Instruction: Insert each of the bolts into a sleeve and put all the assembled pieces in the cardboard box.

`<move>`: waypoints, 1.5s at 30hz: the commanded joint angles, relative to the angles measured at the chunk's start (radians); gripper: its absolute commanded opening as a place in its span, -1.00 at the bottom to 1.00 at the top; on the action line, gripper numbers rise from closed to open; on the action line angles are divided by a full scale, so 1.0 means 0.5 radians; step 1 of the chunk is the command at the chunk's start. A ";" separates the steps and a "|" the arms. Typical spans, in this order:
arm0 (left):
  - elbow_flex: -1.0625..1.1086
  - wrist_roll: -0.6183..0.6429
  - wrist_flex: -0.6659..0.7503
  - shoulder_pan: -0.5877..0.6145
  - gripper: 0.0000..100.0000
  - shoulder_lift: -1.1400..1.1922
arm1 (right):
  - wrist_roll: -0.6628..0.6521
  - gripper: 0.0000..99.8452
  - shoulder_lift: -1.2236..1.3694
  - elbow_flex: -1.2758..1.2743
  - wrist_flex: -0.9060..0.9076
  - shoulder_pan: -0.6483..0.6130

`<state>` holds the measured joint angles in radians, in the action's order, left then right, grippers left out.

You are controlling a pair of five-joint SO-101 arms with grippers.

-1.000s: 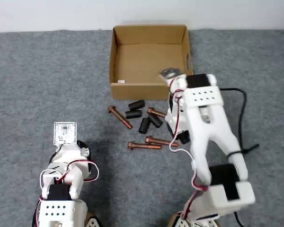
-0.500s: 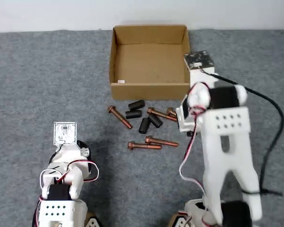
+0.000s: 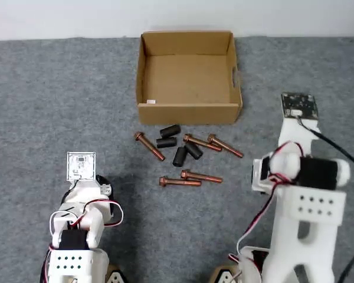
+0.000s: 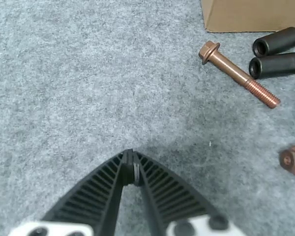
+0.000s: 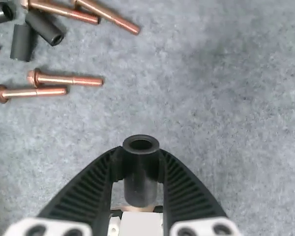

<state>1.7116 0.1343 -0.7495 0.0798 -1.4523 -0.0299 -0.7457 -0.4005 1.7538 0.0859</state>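
Observation:
Several copper bolts point(image 3: 180, 181) and several black sleeves point(image 3: 179, 155) lie in a loose pile in front of the open cardboard box point(image 3: 189, 112), which holds no parts. My right gripper point(image 5: 140, 153) is shut on a black sleeve point(image 5: 139, 172), held with its open end facing toward the camera, over bare carpet to the right of the pile. The right arm point(image 3: 298, 177) stands right of the bolts. My left gripper point(image 4: 130, 164) is shut on nothing, low over the carpet, short of a bolt point(image 4: 238, 74) and two sleeves point(image 4: 276, 41).
Grey carpet covers the table. Two bolts point(image 5: 64, 78) lie side by side at the pile's near edge, and three more point(image 5: 105, 15) lie farther off. The left arm point(image 3: 82, 206) sits at the front left. Open carpet lies left and right of the box.
The right arm has swung away from the pile to the right and drawn back, with the black sleeve in its gripper. A bolt it covered now shows. The left arm has not moved.

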 commanded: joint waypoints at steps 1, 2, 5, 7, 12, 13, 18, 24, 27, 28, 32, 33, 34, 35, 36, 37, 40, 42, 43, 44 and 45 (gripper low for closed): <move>-0.044 -0.086 0.046 -0.107 -0.99 -0.012 | 0.015 -0.98 -0.152 -0.034 0.075 0.032; -0.044 -0.144 0.046 -0.141 -0.99 -0.012 | 0.015 -0.98 -0.180 -0.040 0.075 0.032; -0.124 -0.150 0.034 -0.206 -0.99 -0.012 | 0.015 -0.98 -0.213 -0.043 0.075 0.032; -0.238 -0.126 0.031 -0.218 -0.99 0.000 | 0.015 -0.98 -0.216 -0.043 0.075 0.032; -0.658 -0.126 -0.242 -0.338 -0.99 0.031 | 0.015 -0.98 -0.216 -0.043 0.075 0.032; -0.744 -0.123 -0.307 -0.387 -0.99 0.077 | 0.015 -0.98 -0.216 -0.043 0.075 0.032; -1.223 0.052 -0.476 -0.473 -0.99 0.598 | 0.018 -0.98 -0.222 -0.135 0.048 0.032; -1.772 0.261 -0.592 -0.482 -0.99 1.418 | 0.018 -0.98 -0.235 -0.227 0.035 0.032; -1.959 0.381 -0.583 -0.482 -0.99 1.771 | 0.018 -0.98 -0.235 -0.227 0.035 0.032; -2.027 0.414 -0.559 -0.485 -0.99 1.878 | 0.018 -0.98 -0.235 -0.227 0.035 0.032; -2.297 0.638 -0.522 -0.503 -0.98 2.262 | 0.018 -0.98 -0.235 -0.227 0.035 0.032; -2.371 0.678 -0.528 -0.506 -0.98 2.351 | 0.018 -0.98 -0.235 -0.227 0.035 0.032; -2.438 0.715 -0.534 -0.506 -0.96 2.430 | 0.018 -0.98 -0.235 -0.227 0.035 0.032; -2.509 0.743 -0.559 -0.506 -0.92 2.513 | 0.018 -0.98 -0.235 -0.227 0.035 0.032; -2.585 0.776 -0.595 -0.506 -0.86 2.593 | 0.018 -0.98 -0.235 -0.227 0.035 0.032; -2.662 0.819 -0.638 -0.506 -0.79 2.667 | 0.018 -0.98 -0.235 -0.227 0.035 0.032; -2.911 0.918 -0.789 -0.506 -0.62 2.888 | 0.018 -0.98 -0.235 -0.227 0.035 0.032; -3.064 0.936 -0.862 -0.506 -0.59 3.044 | 0.018 -0.98 -0.235 -0.227 0.035 0.032; -3.132 0.936 -0.890 -0.506 -0.59 3.118 | 0.018 -0.98 -0.235 -0.227 0.035 0.032; -3.196 0.936 -0.914 -0.506 -0.59 3.191 | 0.018 -0.98 -0.235 -0.227 0.035 0.032; -3.251 0.936 -0.930 -0.506 -0.59 3.265 | 0.018 -0.98 -0.235 -0.227 0.035 0.032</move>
<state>0.1987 0.5900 -1.1776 -0.1672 0.1112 -0.0299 -0.8393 -0.5217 1.7538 0.0936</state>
